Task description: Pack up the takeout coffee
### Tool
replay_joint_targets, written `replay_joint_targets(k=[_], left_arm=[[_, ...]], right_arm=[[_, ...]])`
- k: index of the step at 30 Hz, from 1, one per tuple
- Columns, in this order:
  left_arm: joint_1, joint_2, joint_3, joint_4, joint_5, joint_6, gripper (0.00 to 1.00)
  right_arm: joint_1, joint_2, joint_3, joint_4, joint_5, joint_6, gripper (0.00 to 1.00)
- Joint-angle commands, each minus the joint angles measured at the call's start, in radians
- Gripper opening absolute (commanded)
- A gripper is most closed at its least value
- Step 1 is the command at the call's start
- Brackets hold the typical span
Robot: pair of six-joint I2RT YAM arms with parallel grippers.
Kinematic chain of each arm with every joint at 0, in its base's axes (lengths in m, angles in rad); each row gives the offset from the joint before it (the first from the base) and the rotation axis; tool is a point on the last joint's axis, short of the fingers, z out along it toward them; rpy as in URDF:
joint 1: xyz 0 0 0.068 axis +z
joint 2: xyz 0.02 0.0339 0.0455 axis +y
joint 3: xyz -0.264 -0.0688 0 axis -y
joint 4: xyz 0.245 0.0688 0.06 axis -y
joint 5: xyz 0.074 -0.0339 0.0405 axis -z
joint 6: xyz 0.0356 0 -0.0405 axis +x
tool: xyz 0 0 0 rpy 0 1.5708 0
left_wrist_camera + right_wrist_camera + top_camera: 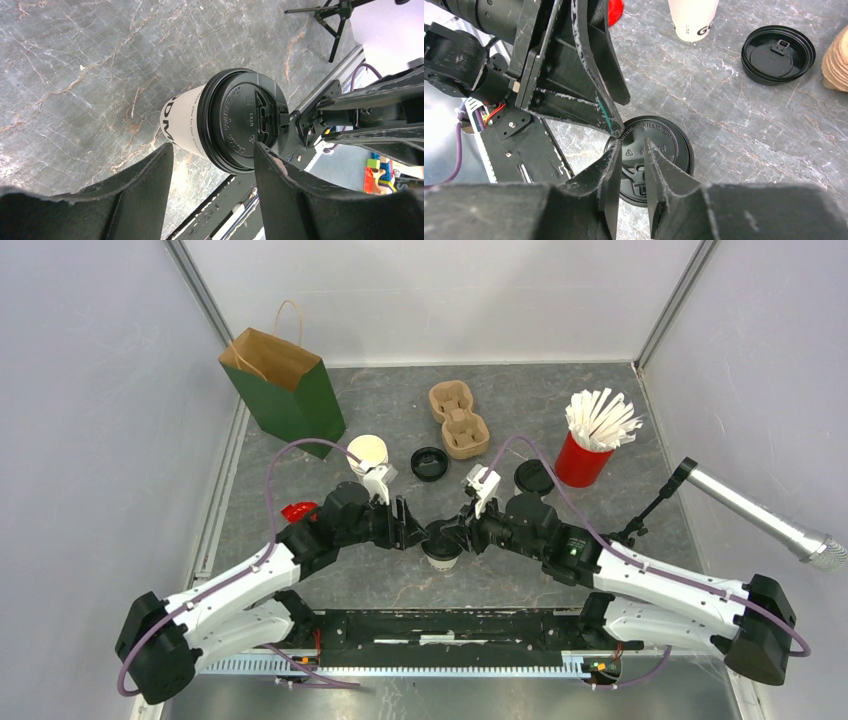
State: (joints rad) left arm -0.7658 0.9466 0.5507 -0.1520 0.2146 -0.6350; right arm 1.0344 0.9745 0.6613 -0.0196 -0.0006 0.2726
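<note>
While both arms reach in from the near edge, the coffee cup (pixel 441 550) stands upright on the table (pixel 560 390), on the near side of the cardboard carrier (pixel 458 420) and well apart from it, black lid (pixel 235 120) on. The left gripper (pixel 212 149) is spread wide, fingers either side of the cup, one fingertip right at the lid's rim. The right gripper (pixel 632 147) hangs over the lid, fingers close together with a slim gap. Pinching the lid or just above it? I cannot tell. Just left of the carrier sit a loose lid (pixel 429 463) and a stack of cups (pixel 368 455); right of it, the red cup of straws (pixel 590 440).
</note>
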Motion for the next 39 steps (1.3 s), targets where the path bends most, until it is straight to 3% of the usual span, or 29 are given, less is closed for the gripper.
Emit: replay_joint_targets(k=[1, 6, 19, 28, 39], left_arm=[[0.014, -0.039, -0.008, 0.049, -0.034, -0.08, 0.64], [0.016, -0.071, -0.095, 0.174, 0.012, -0.181, 0.62], [0.015, -0.032, -0.198, 0.328, 0.036, -0.236, 0.63], [0.015, -0.021, -0.202, 0.35, 0.048, -0.239, 0.63], [0.016, 0.061, -0.23, 0.269, -0.042, -0.215, 0.49]], right_arm=[[0.003, -0.034, -0.06, 0.151, -0.041, 0.013, 0.27], [0.003, 0.007, -0.078, 0.142, -0.035, 0.004, 0.25], [-0.003, 0.087, -0.157, 0.223, -0.068, -0.019, 0.19], [-0.007, 0.086, -0.229, 0.251, -0.062, -0.009, 0.18], [-0.009, 0.064, -0.306, 0.281, -0.052, 0.002, 0.18]])
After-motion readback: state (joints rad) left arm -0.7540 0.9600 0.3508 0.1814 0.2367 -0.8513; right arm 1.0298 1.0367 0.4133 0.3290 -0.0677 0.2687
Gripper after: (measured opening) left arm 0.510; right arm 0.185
